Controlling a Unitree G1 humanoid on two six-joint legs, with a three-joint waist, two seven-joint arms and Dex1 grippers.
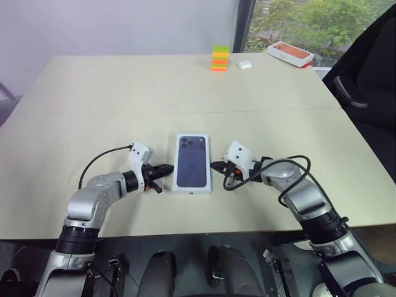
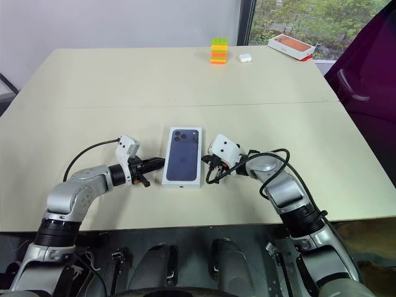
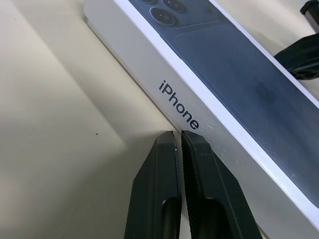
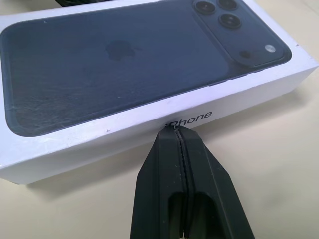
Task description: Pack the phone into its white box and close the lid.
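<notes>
The lid [image 1: 192,161], white with a dark blue phone picture on top, lies flat at the table's near middle and covers the white box beneath it. The phone itself is hidden. My left gripper [image 1: 168,168] is shut, its tips against the lid's left side wall by the printed "iPhone" lettering [image 3: 180,106]. My right gripper [image 1: 215,166] is shut too, with its tips touching the right side wall [image 4: 175,128]. Neither gripper holds anything.
At the table's [image 1: 93,99] far edge stand a stack of coloured bricks [image 1: 219,58], a small white earbud case [image 1: 244,64] and a white box with an orange top [image 1: 290,54]. A black chair [image 1: 371,68] stands at the right.
</notes>
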